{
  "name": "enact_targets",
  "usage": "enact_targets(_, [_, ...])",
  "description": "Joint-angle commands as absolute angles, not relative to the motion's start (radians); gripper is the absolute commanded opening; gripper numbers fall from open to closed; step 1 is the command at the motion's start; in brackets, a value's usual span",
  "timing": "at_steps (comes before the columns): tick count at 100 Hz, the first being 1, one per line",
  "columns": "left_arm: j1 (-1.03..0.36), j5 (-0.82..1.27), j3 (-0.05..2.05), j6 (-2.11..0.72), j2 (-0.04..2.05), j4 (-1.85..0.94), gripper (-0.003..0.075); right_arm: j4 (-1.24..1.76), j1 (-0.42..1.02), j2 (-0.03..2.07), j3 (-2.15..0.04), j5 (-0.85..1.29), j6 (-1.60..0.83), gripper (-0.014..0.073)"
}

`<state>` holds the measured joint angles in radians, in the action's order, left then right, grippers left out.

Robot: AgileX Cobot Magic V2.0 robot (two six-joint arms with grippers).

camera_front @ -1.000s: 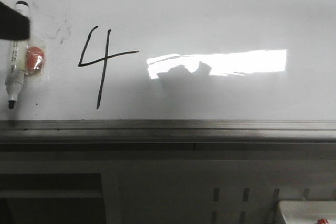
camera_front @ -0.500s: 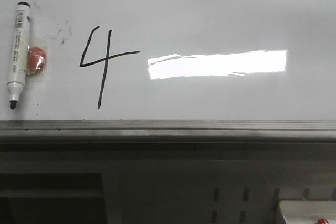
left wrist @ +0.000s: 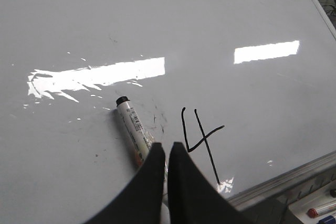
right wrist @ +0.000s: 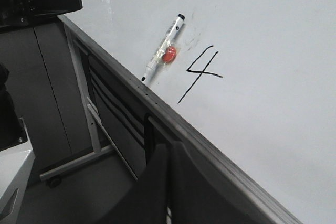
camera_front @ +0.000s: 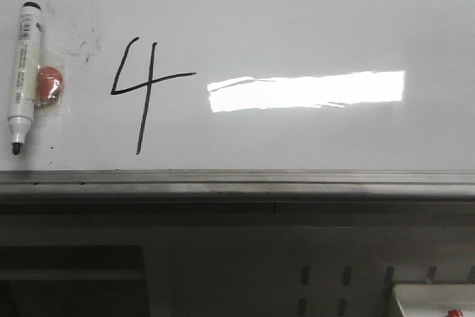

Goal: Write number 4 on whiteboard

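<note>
We see the number 4 (camera_front: 141, 90) on the whiteboard (camera_front: 297, 20); our left claw (left wrist: 166, 153) and right claw (right wrist: 169, 153) are both pinched closed, holding nothing

The whiteboard (camera_front: 312, 20) fills the upper part of the front view, glossy white, with a grey metal rail (camera_front: 237, 181) along its lower edge. The number 4 (camera_front: 145, 90) is drawn in thin black strokes left of centre. At the far left a white marker (camera_front: 22, 76) stands nearly upright against the board, black tip down, with a red-orange magnet (camera_front: 50, 85) touching its right side.
</note>
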<state>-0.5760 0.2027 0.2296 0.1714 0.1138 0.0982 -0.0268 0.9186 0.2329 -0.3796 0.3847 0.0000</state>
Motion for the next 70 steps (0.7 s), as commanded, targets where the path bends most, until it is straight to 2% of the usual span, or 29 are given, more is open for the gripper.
enact_targets(1, [-0.575, 0.126, 0.256, 0.168, 0.124, 0.094, -0.002, -0.041, 0.912, 0.229, -0.398, 0.328, -0.012, -0.0072])
enact_targets(51, [-0.575, 0.138, 0.232, 0.168, 0.124, 0.094, -0.002, -0.041, 0.912, 0.229, -0.398, 0.331, -0.012, -0.0072])
enact_targets(70, [-0.44, 0.213, 0.218, 0.147, 0.121, 0.094, -0.002, -0.041, 0.912, 0.229, -0.398, 0.331, -0.012, -0.0072])
